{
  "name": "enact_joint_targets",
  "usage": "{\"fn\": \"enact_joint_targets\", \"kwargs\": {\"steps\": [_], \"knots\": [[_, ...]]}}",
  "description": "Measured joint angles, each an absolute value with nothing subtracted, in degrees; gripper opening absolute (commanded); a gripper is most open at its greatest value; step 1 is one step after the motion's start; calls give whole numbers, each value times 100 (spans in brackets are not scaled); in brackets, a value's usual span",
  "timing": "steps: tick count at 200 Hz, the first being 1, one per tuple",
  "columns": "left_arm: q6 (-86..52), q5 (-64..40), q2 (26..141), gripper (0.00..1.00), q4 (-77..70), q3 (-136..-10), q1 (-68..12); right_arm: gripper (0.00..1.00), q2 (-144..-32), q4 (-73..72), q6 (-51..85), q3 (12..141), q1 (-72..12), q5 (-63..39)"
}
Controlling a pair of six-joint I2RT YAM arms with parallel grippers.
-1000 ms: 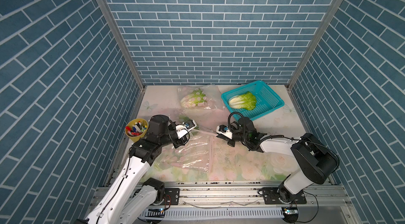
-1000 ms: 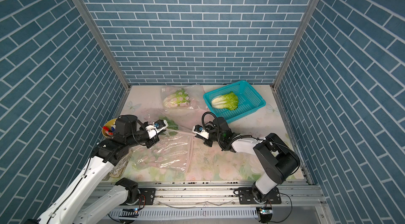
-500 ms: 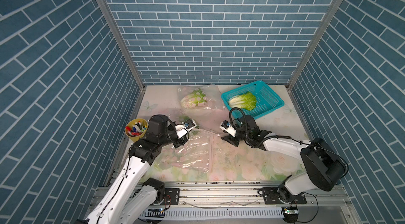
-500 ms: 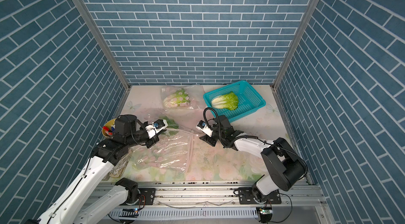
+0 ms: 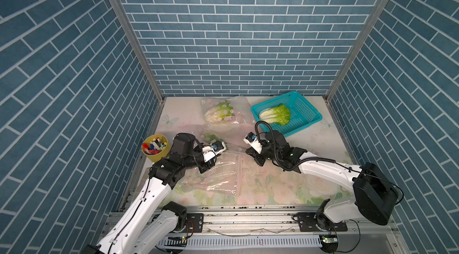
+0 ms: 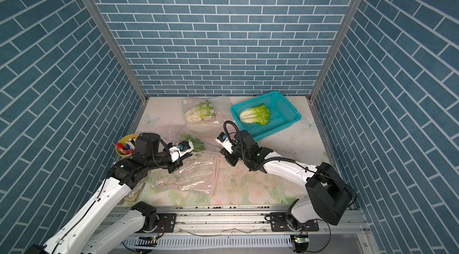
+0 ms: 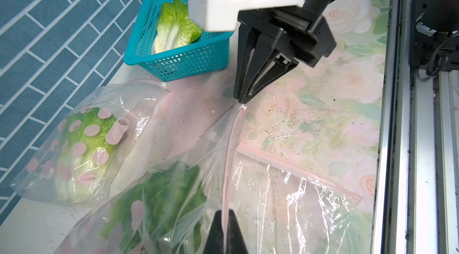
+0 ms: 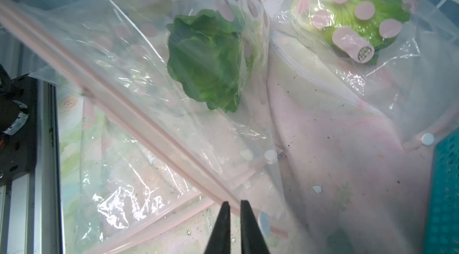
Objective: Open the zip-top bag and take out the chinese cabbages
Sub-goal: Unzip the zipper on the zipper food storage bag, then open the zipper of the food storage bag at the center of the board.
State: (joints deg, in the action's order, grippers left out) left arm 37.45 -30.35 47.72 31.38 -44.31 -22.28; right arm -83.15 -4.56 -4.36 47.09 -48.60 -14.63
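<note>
Left wrist view shows the left end effector [image 7: 224, 213] pinched together on the pink zip strip [image 7: 229, 156] of a clear pink-dotted zip-top plastic bag [image 7: 213, 141]. At the far end of the same strip, the right end effector [image 7: 240, 100] is closing on the bag's corner. Inside this bag lies a dark green crinkly chinese cabbage [image 7: 169, 195], beside the left arm in both top views. I cannot tell whether the seal has parted.

A second dotted clear bag [image 5: 236, 106] sits near the back wall, holding a pale yellow-green chinese cabbage [image 5: 218, 113]. A third whitish-based, yellow-green chinese cabbage [image 5: 274, 114] lies in the teal plastic mesh basket [image 5: 308, 113], just beyond the right arm. A flat clear bag [image 5: 218, 178] rests on the floral-patterned bench [image 5: 273, 190] under the held one. A yellow cup of markers [image 5: 155, 148] stands near the left arm.
</note>
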Motion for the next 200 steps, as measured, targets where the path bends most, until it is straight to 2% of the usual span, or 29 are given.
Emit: {"fn": "enact_joint_targets", "kwargs": {"steps": [200], "knots": [[3745,-3068,4864,0,3232,-4431,-2276,4,-8820,-735,259,4825,-5183,-1455]]}}
